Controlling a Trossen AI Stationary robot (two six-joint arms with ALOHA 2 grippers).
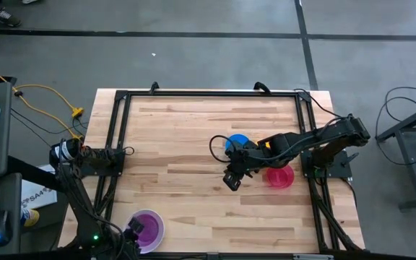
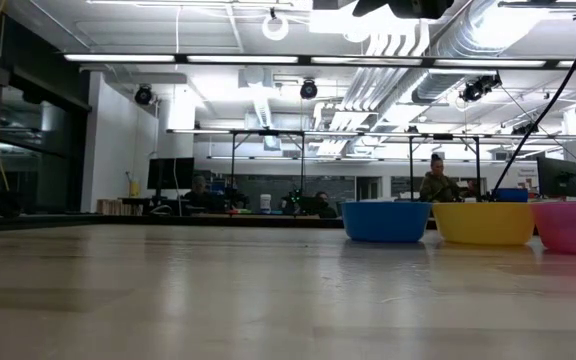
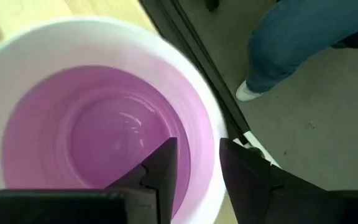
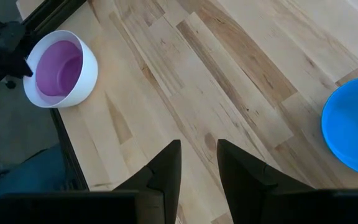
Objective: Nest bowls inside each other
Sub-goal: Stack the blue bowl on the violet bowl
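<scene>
A purple bowl [image 3: 98, 137] sits nested inside the larger white bowl [image 3: 17, 68], which rests on its base at the table's near left edge [image 1: 147, 230]. My left gripper [image 3: 199, 168] hangs open just above this bowl's rim, one finger over the purple inside and one outside the white wall. My right gripper [image 1: 231, 180] is open and holds nothing above bare wood at mid-table [image 4: 199, 165]. A blue bowl [image 1: 237, 142], a yellow bowl [image 2: 485, 222] and a pink bowl [image 1: 280, 175] stand side by side on the table at the right. My right arm hides the yellow one from above.
A black metal frame [image 1: 114, 144] runs around the tabletop, and its rail passes right beside the white bowl [image 3: 191, 56]. A person's leg in jeans [image 3: 303, 37] stands on the floor just past the near edge. Bare wood [image 1: 179, 159] lies between the two groups of bowls.
</scene>
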